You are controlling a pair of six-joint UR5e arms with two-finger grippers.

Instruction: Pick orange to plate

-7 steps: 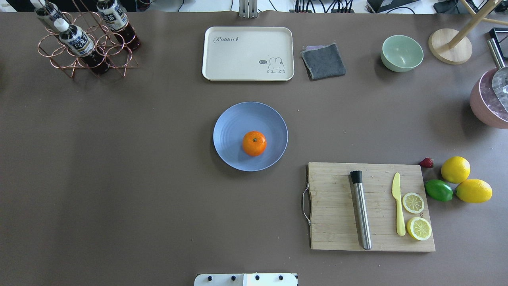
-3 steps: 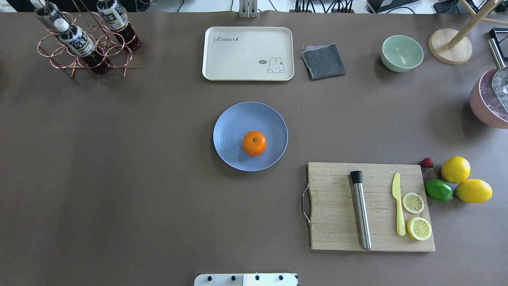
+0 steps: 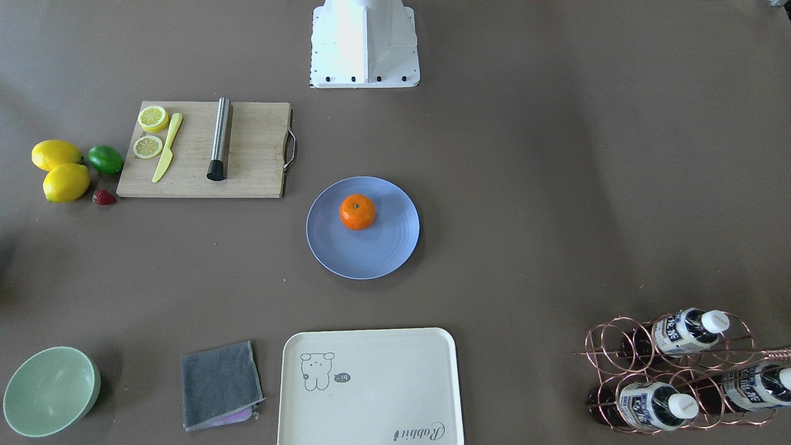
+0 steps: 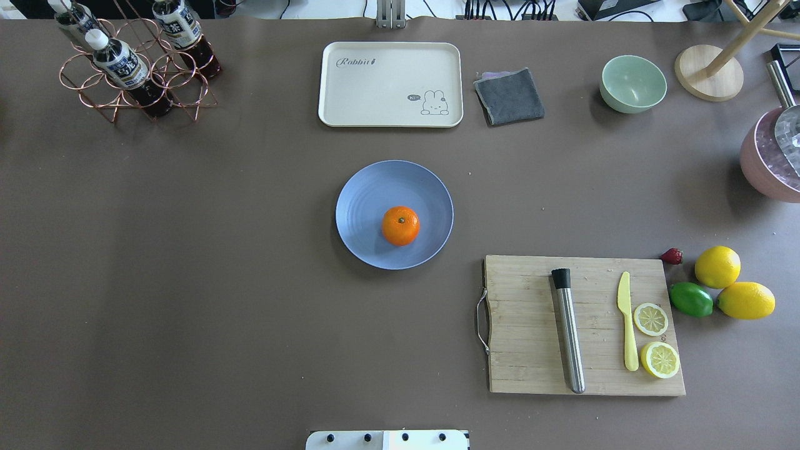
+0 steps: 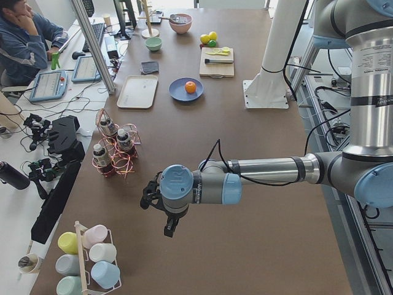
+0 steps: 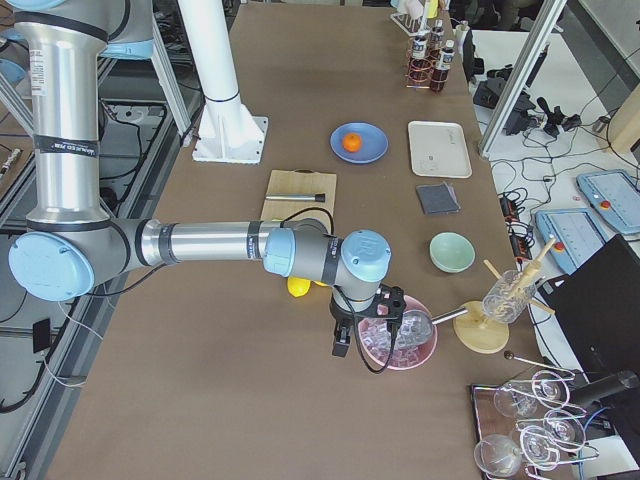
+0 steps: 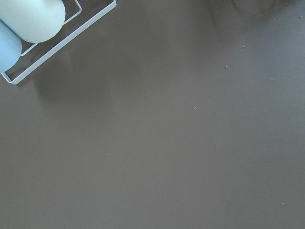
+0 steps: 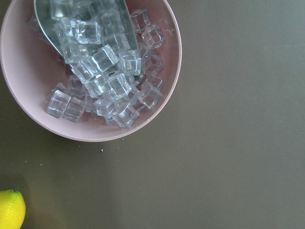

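The orange (image 4: 400,225) rests on the pale-blue plate (image 4: 365,194) in the middle of the table, a little toward the robot's side of the plate's centre; the front-facing view shows the orange (image 3: 357,211) and the plate (image 3: 380,253) too. Nothing touches the fruit. My left gripper (image 5: 168,230) hangs far off at the table's left end, beside a cup rack. My right gripper (image 6: 339,346) is at the right end, beside the pink ice bowl (image 6: 405,345). Both show only in the side views, and both are open.
A cutting board (image 4: 531,350) with a metal muddler, yellow knife and lemon slices lies right of the plate; lemons (image 4: 717,267) and a lime (image 4: 690,299) lie beyond it. A cream tray (image 4: 390,84), grey cloth (image 4: 509,95), mint bowl (image 4: 632,83) and bottle rack (image 4: 134,69) line the far edge.
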